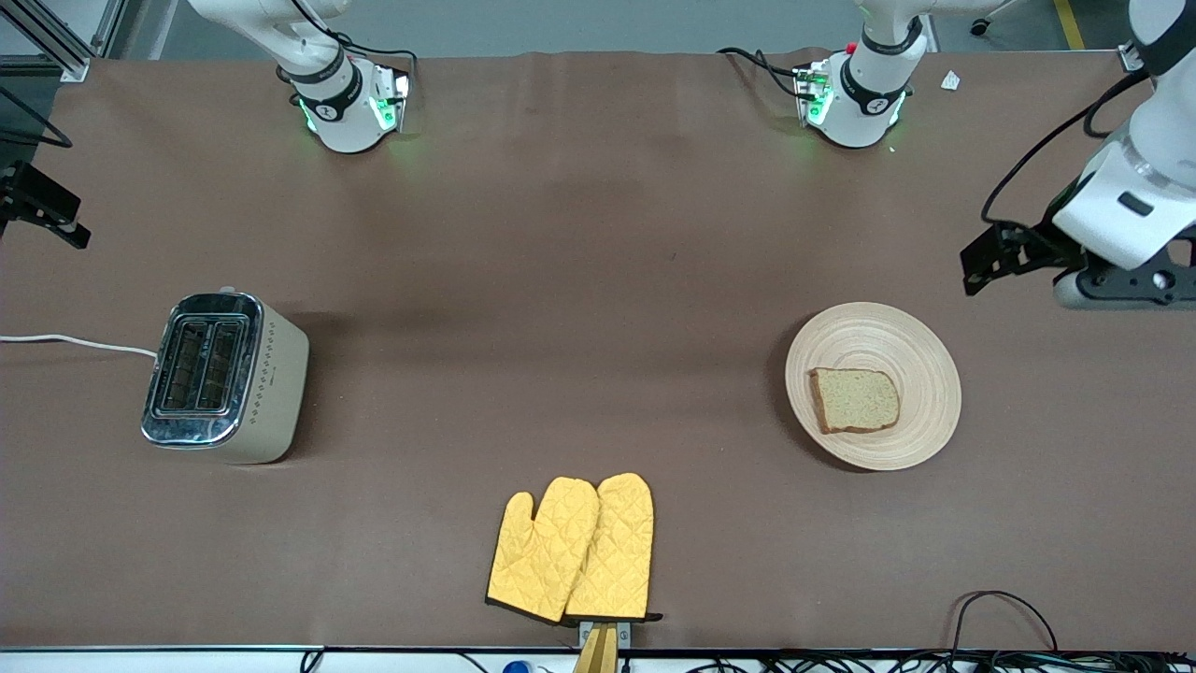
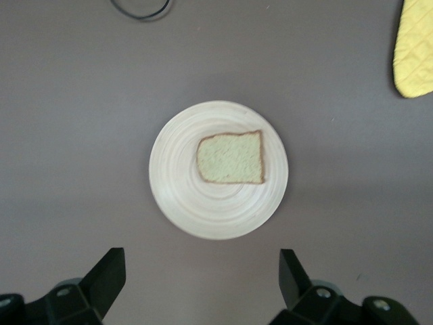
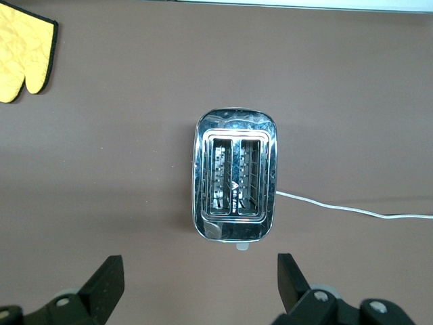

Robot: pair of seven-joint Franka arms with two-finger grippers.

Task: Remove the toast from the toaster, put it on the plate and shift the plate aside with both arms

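Note:
The toast (image 1: 855, 400) lies flat on the round pale wooden plate (image 1: 920, 346) toward the left arm's end of the table. In the left wrist view the toast (image 2: 231, 158) sits slightly off-centre on the plate (image 2: 183, 183). My left gripper (image 1: 1126, 290) is up in the air near the table's end, beside the plate, and is open and empty (image 2: 203, 284). My right gripper (image 1: 42, 210) is at the right arm's end of the table, mostly cut off by the view's edge. It is open and empty (image 3: 201, 288), with the toaster (image 3: 235, 175) in its view.
A cream and chrome toaster (image 1: 224, 377) with two empty slots stands toward the right arm's end, its white cord (image 1: 75, 342) running off the table. Two yellow quilted oven mitts (image 1: 575, 550) lie near the table edge closest to the front camera. Cables (image 1: 1004, 617) lie by that edge.

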